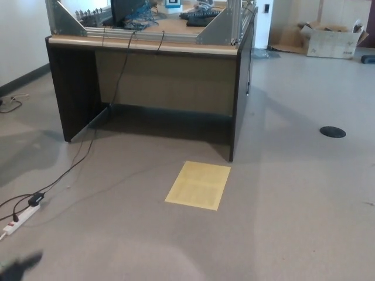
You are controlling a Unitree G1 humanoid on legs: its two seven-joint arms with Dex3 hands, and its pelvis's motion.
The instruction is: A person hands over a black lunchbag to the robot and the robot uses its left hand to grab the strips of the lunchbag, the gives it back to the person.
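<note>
Grey floor (293, 222) fills most of the head view, with a yellow sheet (198, 185) lying flat on it just in front of the desk's (164, 76) front right corner. A white power strip (20, 218) with a black cable lies near the picture's left edge, and a round black floor plate (332, 132) sits toward the right edge. A cardboard box (331, 40) stands at the far right corner of the room. A dark blur, probably the left hand (20, 264), shows at the bottom left corner; whether its fingers are open or closed cannot be told. The right hand is out of view. No lunchbag and no person appear, so the handover has not begun. To do the receiving step well, the left hand should likely rise into clear view with fingers spread, wait until the straps are presented, and close only once they lie across the fingers.
</note>
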